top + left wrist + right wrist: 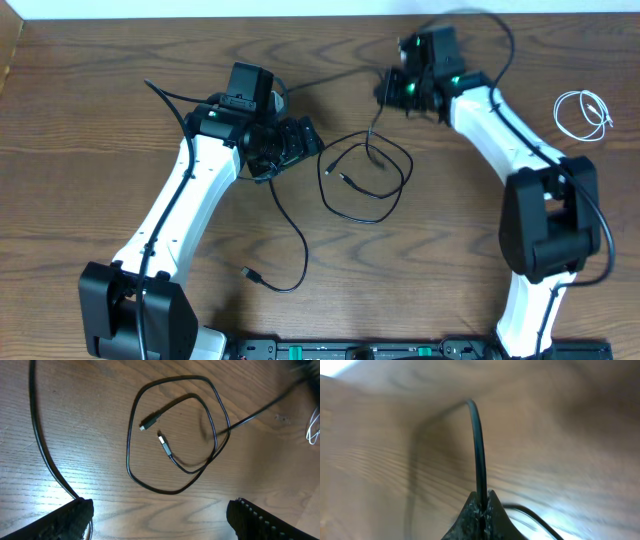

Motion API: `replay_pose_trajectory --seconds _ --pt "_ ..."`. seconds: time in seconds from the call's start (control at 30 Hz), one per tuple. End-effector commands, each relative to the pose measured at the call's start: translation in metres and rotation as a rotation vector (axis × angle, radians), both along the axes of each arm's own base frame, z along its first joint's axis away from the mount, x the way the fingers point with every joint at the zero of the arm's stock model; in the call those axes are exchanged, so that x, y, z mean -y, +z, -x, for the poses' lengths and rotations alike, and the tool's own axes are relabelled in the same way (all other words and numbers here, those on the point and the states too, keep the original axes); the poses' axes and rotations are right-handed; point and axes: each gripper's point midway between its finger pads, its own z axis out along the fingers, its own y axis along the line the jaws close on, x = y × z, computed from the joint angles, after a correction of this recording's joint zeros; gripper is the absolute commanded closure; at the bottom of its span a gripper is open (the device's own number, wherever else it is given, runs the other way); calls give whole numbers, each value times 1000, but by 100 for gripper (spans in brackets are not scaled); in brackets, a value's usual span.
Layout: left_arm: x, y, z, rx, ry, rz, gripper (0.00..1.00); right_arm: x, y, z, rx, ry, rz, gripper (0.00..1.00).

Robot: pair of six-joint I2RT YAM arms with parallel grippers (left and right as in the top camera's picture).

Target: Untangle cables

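Right gripper (481,504) pinches one black cable (479,445); left gripper (160,514) spread wide; one white cable (585,112) apart.

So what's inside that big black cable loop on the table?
Inside the black cable loop lie two small plug ends, tips close together, on the bare wooden table. Nothing covers them; where strands overlap at the loop's edge, which cord is which is hidden.

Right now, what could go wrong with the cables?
The right tool pinches a black cable only at its tips, so it might slip out. It seems to cross another cable's loop; pulling could tighten it into a knot. The left tool is open and holds nothing, so nothing holds the loop in place.
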Motion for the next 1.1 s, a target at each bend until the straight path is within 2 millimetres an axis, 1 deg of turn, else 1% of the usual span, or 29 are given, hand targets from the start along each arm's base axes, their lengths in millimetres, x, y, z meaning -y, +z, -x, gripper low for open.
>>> replay_pose_trajectory --seconds 0.0,0.03,0.07,0.1,0.17,0.23,0.3,0.33,0.37,0.4,0.47,0.5,0.57,0.6,0.7,0.8,0.87,0.93,1.07 --pt "-1 4 -3 15 6 -9 10 -9 119 -5 227 37 -99 99" --pt "-1 4 -3 16 6 -9 9 -9 138 -4 270 43 -104 99" --pt "-1 4 -3 16 6 -9 9 -7 151 -3 301 45 -106 99" --pt "-1 4 -3 16 6 -9 9 -4 169 -2 343 43 -106 99" --pt "-1 4 -3 16 6 -9 9 8 200 1 415 23 -101 99" --pt "-1 4 -3 16 5 -8 9 28 226 4 470 -25 -88 99" --pt "-1 4 -3 16 6 -9 9 56 254 7 528 -91 -72 99" --pt "-1 4 -3 16 6 -9 9 70 264 9 550 -119 -67 99" --pt "-1 4 -3 16 6 -9 9 88 278 13 579 -154 -63 99" --pt "-1 4 -3 16 6 -9 10 103 288 16 597 -184 -62 99" --pt "-1 4 -3 15 5 -9 10 146 311 26 629 -281 -63 99" --pt "-1 4 -3 15 5 -9 9 171 323 34 643 -335 -66 99" --pt "-1 4 -3 15 5 -9 10 211 343 52 674 -410 -69 99" --pt "-1 4 -3 16 5 -9 10 226 350 59 686 -439 -68 99" --pt "-1 4 -3 16 5 -9 9 284 371 92 719 -562 -68 99" --pt "-1 4 -3 16 5 -9 10 327 384 120 737 -632 -101 99" --pt "-1 4 -3 16 5 -9 9 350 388 134 736 -666 -127 99" --pt "-1 4 -3 16 5 -9 10 376 387 147 726 -715 -145 99" --pt "-1 4 -3 15 5 -9 10 414 379 163 708 -815 -137 99"
